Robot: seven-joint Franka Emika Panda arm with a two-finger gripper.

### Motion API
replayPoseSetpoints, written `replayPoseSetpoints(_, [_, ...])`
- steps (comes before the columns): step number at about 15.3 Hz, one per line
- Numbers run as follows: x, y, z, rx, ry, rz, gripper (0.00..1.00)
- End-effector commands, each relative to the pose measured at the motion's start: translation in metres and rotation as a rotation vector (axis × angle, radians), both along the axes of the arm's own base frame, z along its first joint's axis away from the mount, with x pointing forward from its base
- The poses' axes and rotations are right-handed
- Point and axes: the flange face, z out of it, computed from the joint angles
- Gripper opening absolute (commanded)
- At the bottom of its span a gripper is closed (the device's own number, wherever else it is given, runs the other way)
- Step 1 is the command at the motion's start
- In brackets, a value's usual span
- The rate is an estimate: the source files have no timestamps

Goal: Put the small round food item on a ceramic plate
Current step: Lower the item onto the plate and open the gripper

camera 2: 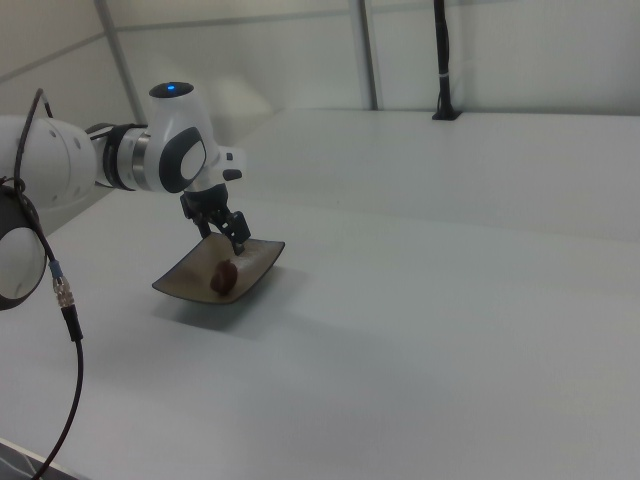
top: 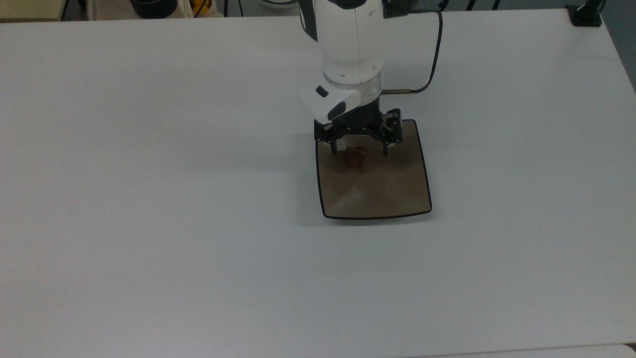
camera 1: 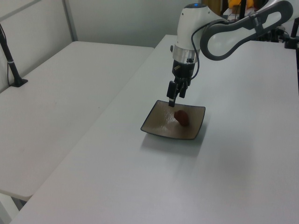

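Food item (top: 355, 157) lies on the plate (top: 397, 199) (toward the top view's upper-left corner). Gripper (top: 358, 150) hangs just above it, fingers spread wide, holding nothing. Task looks basically done; only arm retreat left, imo.

The ceramic plate (top: 382, 194) is a glossy tan-brown with a fine mottled texture and a thin dark rim. On it, the small round food item (top: 355, 157) is a deep reddish-brown. The gripper (top: 358, 149) is black, below a white arm (top: 350, 44) with dark grey joints in the left view. The table (top: 149, 199) is plain pale grey-white.
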Motion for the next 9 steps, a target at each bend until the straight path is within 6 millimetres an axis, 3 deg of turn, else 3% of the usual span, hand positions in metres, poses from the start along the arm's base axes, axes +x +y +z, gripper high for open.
replayPoseSetpoints(1, [-0.002,0.001,0.005,0.008,-0.009,-0.008,1.0])
replayPoseSetpoints(5, [-0.015,-0.005,0.026,-0.023,0.043,0.02,1.0])
replayPoseSetpoints(9, [-0.053,-0.021,0.063,-0.101,0.187,0.216,1.0])
